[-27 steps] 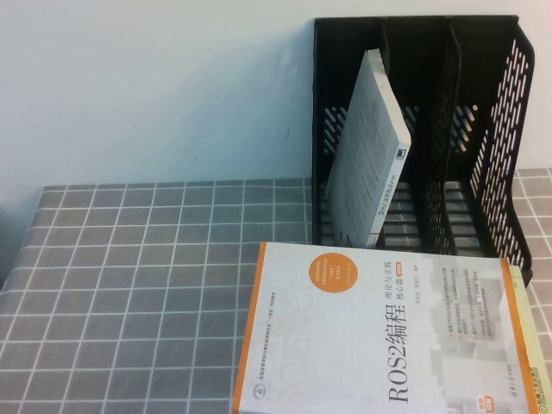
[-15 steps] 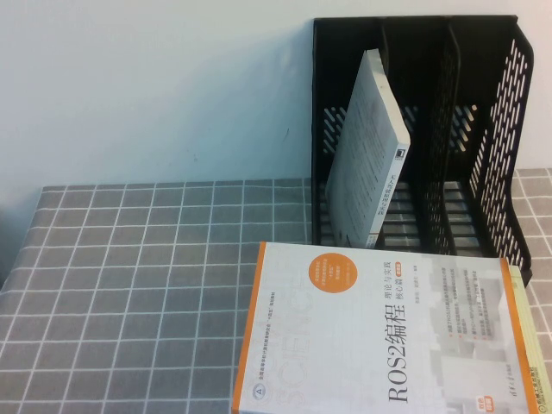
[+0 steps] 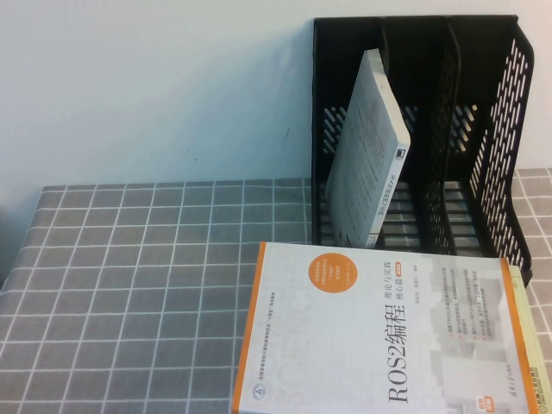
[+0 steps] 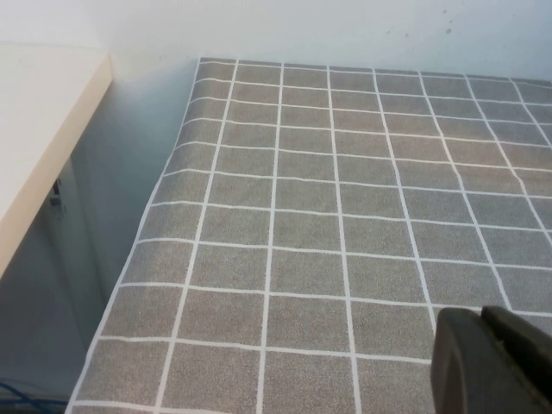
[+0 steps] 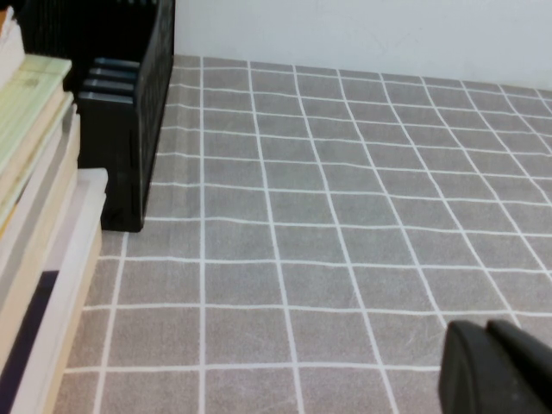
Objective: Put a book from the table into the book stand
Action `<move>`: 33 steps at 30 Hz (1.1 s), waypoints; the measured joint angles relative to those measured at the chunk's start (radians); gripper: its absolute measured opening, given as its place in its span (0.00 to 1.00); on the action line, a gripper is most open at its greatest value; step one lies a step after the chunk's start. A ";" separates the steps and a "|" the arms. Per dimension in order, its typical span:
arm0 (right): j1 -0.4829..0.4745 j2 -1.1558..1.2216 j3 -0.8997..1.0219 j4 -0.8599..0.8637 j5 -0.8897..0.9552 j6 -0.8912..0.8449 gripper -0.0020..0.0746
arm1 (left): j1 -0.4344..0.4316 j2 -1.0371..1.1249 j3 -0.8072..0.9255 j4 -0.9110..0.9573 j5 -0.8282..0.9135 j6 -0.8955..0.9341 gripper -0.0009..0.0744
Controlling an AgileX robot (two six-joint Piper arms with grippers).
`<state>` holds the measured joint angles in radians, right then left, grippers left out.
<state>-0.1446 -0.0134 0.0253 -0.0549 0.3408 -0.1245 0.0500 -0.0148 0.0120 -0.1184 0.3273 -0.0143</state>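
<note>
Grey grid-patterned cloth covers the bench (image 3: 147,285) set against a pale wall. At the far right stands a black perforated plastic book stand (image 3: 483,129), a grey paperback book (image 3: 371,155) leaning tilted in its leftmost slot. Near the front edge, a white-and-orange ROS2 book (image 3: 379,336) tops a stack of books (image 5: 34,224) lying just beside the stand. The left claw (image 4: 492,362) hovers over bare cloth, holding nothing; the right claw (image 5: 496,366) likewise, its fingers nearly together.
</note>
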 joint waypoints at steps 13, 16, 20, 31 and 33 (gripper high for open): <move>0.000 0.000 0.000 0.000 0.000 0.000 0.02 | 0.000 0.000 0.000 0.000 0.000 -0.010 0.01; 0.000 0.000 0.000 0.000 0.000 0.000 0.02 | 0.000 0.000 0.000 -0.001 0.000 -0.012 0.01; 0.000 0.000 0.000 0.000 0.000 0.000 0.02 | 0.000 0.000 0.000 -0.002 0.000 -0.012 0.01; 0.000 0.000 0.000 0.000 0.000 0.000 0.02 | 0.000 0.000 0.000 -0.002 0.000 -0.012 0.01; 0.000 0.000 0.000 0.000 0.000 0.000 0.02 | 0.000 0.000 0.000 -0.002 0.000 -0.012 0.01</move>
<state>-0.1446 -0.0134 0.0253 -0.0549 0.3412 -0.1250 0.0500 -0.0148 0.0120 -0.1207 0.3273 -0.0263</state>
